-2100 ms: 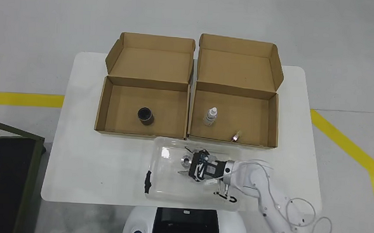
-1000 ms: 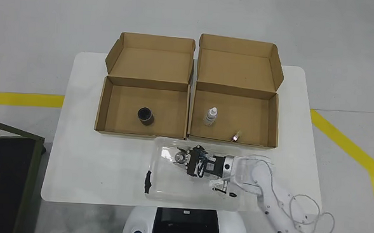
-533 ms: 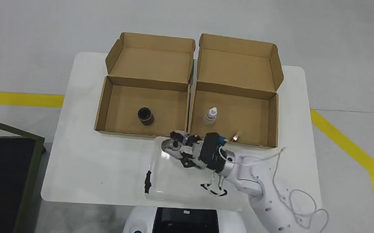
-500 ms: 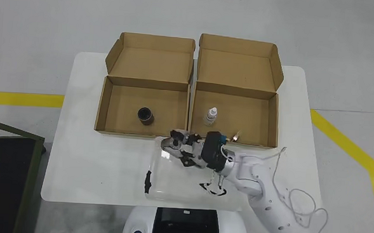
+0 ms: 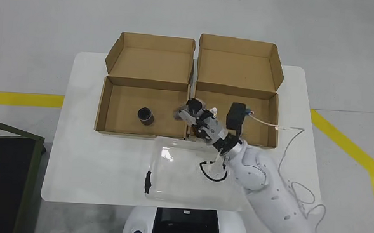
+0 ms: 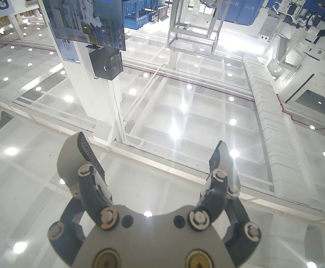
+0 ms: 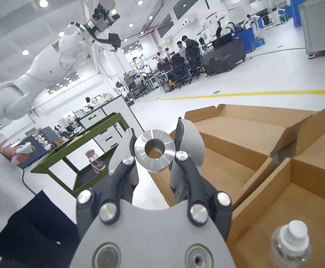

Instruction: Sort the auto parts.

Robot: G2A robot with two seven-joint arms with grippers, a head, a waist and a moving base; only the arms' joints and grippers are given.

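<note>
Raised from the tray (image 5: 171, 174) behind it, our right gripper (image 7: 155, 142) pinched the metal ring (image 7: 165, 146) across its rim; we judged it rigid, heavy, slick.

The ring (image 7: 155, 163) in the right pincer (image 7: 156, 134) is bright machined metal, the boxes (image 5: 121, 107) at twelve o'clock matt brown cardboard, the tray (image 5: 171, 179) glossy clear plastic, the bench (image 5: 89, 162) smooth white.

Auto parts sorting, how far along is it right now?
Done: a black cylinder lies in the left cardboard box, a small bottle in the right cardboard box. In hand: the right gripper holds a metal ring in its jaws above the boxes. Left: dropping that ring; the clear tray looks empty.
</note>
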